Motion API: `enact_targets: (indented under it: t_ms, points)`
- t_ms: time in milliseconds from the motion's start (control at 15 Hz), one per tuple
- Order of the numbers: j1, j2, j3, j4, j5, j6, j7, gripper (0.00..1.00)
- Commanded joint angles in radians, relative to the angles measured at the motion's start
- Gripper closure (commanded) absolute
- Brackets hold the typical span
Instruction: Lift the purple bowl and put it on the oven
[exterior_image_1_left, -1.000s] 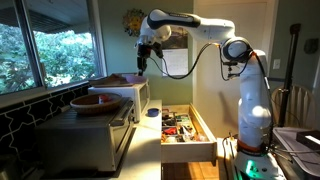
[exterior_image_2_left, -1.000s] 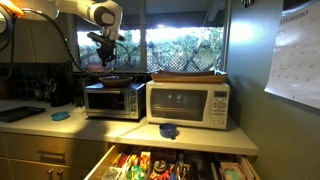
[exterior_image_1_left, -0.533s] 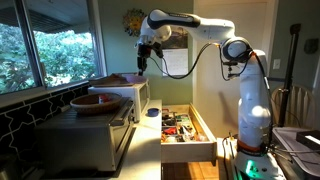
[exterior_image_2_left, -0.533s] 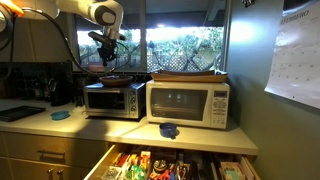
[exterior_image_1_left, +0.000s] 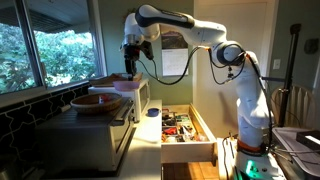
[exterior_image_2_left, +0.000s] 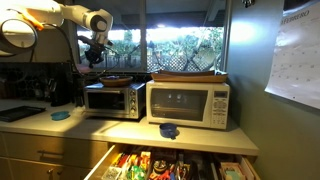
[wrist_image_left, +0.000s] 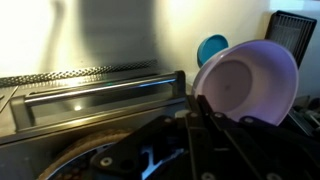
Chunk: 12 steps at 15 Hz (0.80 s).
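Note:
The purple bowl fills the right of the wrist view, tilted on edge, its rim pinched between my gripper's fingers. In an exterior view the gripper hangs with the pale bowl just under it, above the far end of the grey metal oven. In an exterior view the gripper is over the oven's left part; the bowl is hard to make out there. The oven's door handle shows at the left in the wrist view.
A brown wooden bowl sits on the oven top. The white microwave stands beside the oven. An open drawer full of items juts out from the counter. A blue dish and a blue cup lie on the counter.
My arm has swung leftward in both exterior views, from over the microwave side towards the oven, carrying the purple bowl.

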Motion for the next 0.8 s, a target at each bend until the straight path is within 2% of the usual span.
enact_targets:
  t_ms: [0, 267, 333, 400, 667, 733]
  points:
    - [0.061, 0.084, 0.019, 0.114, -0.070, -0.120, 0.200, 0.99]
    - [0.116, 0.116, 0.005, 0.132, -0.189, -0.141, 0.365, 0.99]
    - [0.091, 0.086, 0.018, 0.086, -0.129, -0.110, 0.294, 0.99]
    - [0.095, 0.091, 0.018, 0.086, -0.137, -0.109, 0.301, 0.96]
    - [0.093, 0.090, 0.019, 0.086, -0.136, -0.109, 0.298, 0.96]
    - [0.094, 0.091, 0.019, 0.086, -0.136, -0.109, 0.298, 0.99]
